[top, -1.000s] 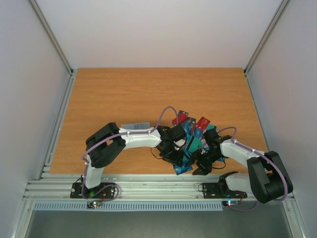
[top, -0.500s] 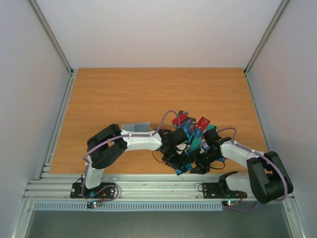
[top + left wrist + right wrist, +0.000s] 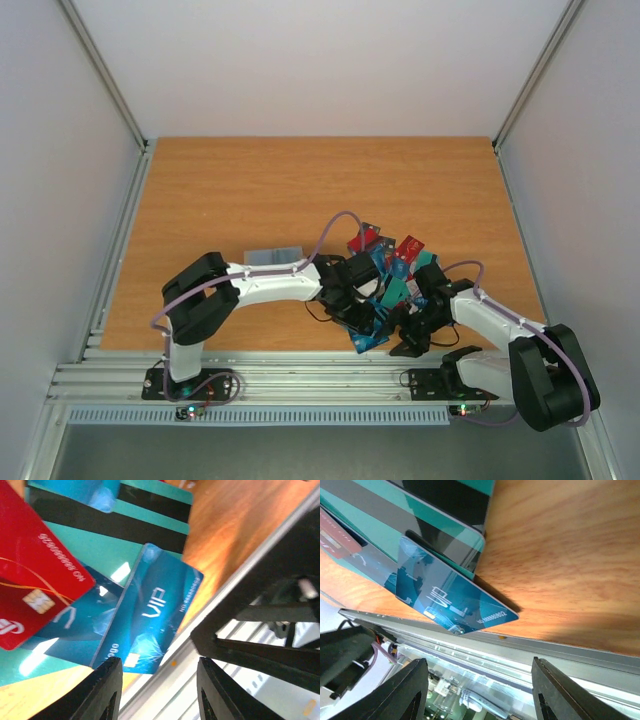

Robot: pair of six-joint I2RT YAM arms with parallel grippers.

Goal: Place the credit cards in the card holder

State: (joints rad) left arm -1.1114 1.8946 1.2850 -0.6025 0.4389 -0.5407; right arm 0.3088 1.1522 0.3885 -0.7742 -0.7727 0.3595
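On the wooden table (image 3: 250, 190), seen from above, the card holder (image 3: 273, 254) lies left of centre as a small greyish rectangle. Its long axis runs left to right, and its near edge meets the left arm's forearm in this view. It sits well apart from the credit cards (image 3: 385, 280), a loose heap of teal, blue and red rectangles right of centre that fan out at many angles. The left gripper (image 3: 362, 300) reaches into the heap from the left. The right gripper (image 3: 408, 328) sits at the heap's near right edge, and from above the spread of either one's fingers is hard to judge. The left wrist camera shows its gripper (image 3: 160, 690) with fingers (image 3: 107, 690) wide apart and nothing between them. They are poised over a blue VIP card (image 3: 150, 615) whose long axis slants and whose corner hangs past the table edge over the metal rail (image 3: 170, 680). A red card (image 3: 30, 580) and a teal card (image 3: 125, 530) with a black stripe lie beside it. The right wrist camera shows that gripper (image 3: 477, 690) also spread wide and empty. A blue card (image 3: 450, 600) lies ahead of it, pointing diagonally at the table's near edge.
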